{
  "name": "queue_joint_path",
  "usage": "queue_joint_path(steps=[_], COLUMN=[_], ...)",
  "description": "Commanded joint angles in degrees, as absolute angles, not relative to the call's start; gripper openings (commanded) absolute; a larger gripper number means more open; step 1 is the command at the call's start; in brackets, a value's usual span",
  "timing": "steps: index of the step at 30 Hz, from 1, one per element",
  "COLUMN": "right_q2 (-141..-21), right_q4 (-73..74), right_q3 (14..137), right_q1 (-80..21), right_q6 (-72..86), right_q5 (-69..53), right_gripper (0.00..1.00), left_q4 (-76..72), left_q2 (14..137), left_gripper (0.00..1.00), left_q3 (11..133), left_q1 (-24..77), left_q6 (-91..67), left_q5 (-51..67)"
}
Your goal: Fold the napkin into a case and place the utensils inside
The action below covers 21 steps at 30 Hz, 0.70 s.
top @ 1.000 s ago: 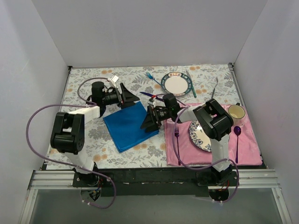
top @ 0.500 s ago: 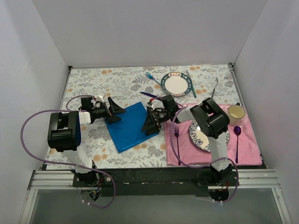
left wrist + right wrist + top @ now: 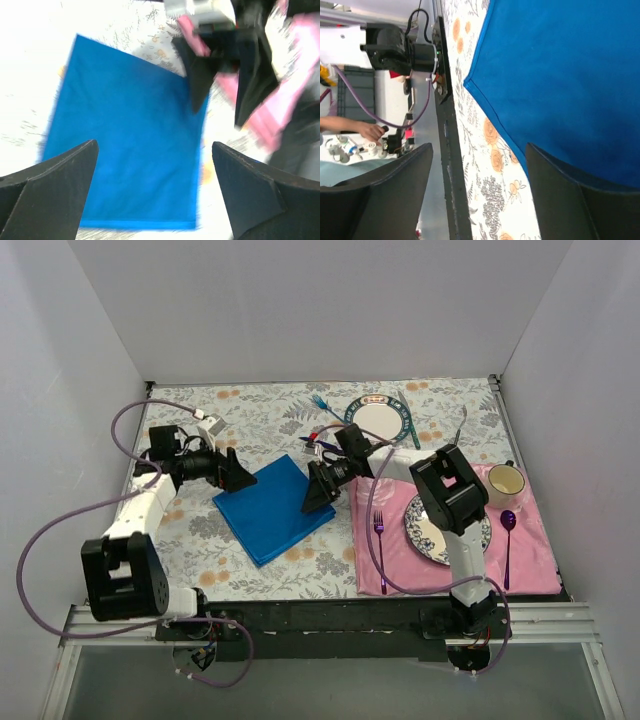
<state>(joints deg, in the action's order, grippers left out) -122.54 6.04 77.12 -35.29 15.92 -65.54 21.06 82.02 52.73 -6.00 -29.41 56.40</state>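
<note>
The bright blue napkin lies flat on the floral tablecloth as a folded, tilted rectangle; it also shows in the left wrist view and the right wrist view. My left gripper is open and empty at the napkin's left corner. My right gripper is open and empty at the napkin's right edge, with one finger over the cloth. The light-blue fork and the dark purple knife lie beyond the napkin, near the right arm.
A round plate with a teal knife sits at the back. The pink placemat at right holds a magenta fork, a patterned plate, a cup and a purple spoon.
My left gripper has drawn back to the left, from above the napkin's far corner to its left corner. My right gripper has shifted slightly away from me. The napkin has shifted and turned slightly.
</note>
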Motion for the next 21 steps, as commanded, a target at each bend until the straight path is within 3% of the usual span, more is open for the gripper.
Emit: queue_joint_path(steps=[1,3,5,8,11,18,21], right_q2=[-115.93,-114.0,-112.33,-112.76,-114.43,-116.01,-116.45], right_q4=[13.71,13.63,10.82,8.79,8.62,5.36,4.49], right_q3=[82.18,82.0,80.16,79.45,78.84,76.82,76.9], right_q1=[-35.51,-35.42,-35.42,-35.6,-36.82,-39.9,-40.69], right_q6=[8.87,8.79,9.14,11.06,12.13,13.8,13.8], right_q5=[-62.41,-57.78,-55.12,-51.07,-50.71,-50.63,-50.71], right_gripper=[0.76,0.68,0.63,0.47,0.44,0.41,0.4], left_q4=[40.32,41.48,43.32,44.03,44.21,41.93,42.01], left_q2=[72.44,68.4,66.37,63.46,60.65,60.21,59.94], left_gripper=[0.98,0.95,0.83,0.6,0.45,0.33,0.32], left_q3=[50.81,47.66,45.71,42.2,38.07,32.53,30.59], left_q1=[-5.36,-4.66,-3.17,1.46,7.35,13.97,15.38], left_q6=[7.5,13.07,20.55,27.23,31.97,35.85,38.48], left_q5=[52.13,50.37,49.84,48.26,45.36,40.7,39.55])
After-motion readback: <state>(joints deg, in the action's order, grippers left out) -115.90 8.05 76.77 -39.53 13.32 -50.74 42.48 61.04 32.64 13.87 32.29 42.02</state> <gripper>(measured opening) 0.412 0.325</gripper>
